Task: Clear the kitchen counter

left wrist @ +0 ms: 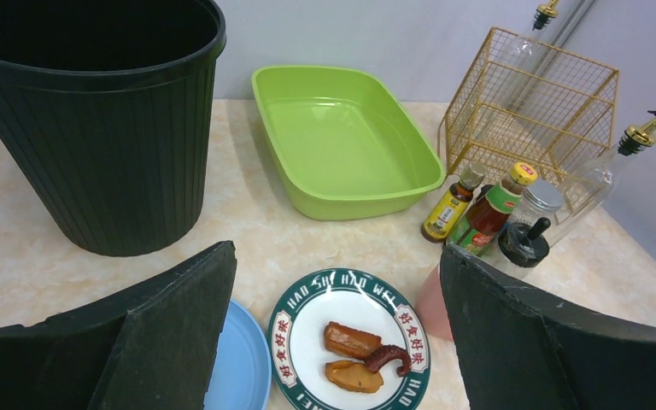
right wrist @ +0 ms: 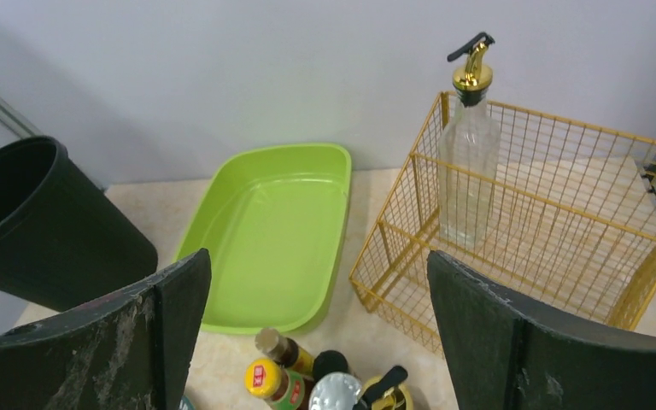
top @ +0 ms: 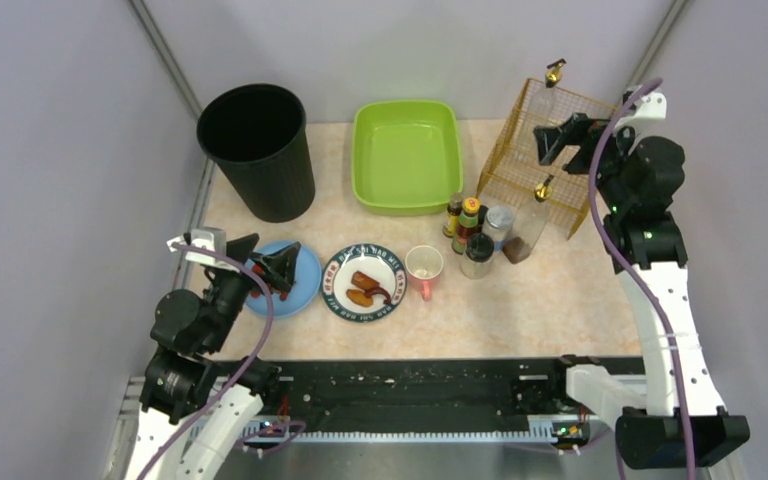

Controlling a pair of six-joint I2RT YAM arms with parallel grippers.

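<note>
Your left arm sits folded low at the lower left of the top view, wrist aimed toward frame centre; left gripper [top: 266, 262] hangs over the blue plate [top: 308, 285], fingers spread wide with nothing between them; it is well clear of the plate.

Your right arm stands tall along the right edge and reaches to the upper right; right gripper [top: 563, 133] is up above the gold wire basket [top: 508, 172], likewise released and empty.

Around: black bin [top: 258, 150] at upper left; lime-green tub [top: 405, 150] beside it, bare inside; patterned plate [top: 334, 283] carrying brown food pieces [top: 363, 282], just right of the blue plate; pink cup [top: 425, 268] next; sauce bottles [top: 472, 232] clustered between cup and basket; clear pourer bottle [top: 528, 222] beside the cluster; second pourer bottle [top: 550, 95] upright inside the basket.

The kitchen counter [top: 520, 300] is beige and faintly speckled; it fills the middle of the frame under every item.
</note>
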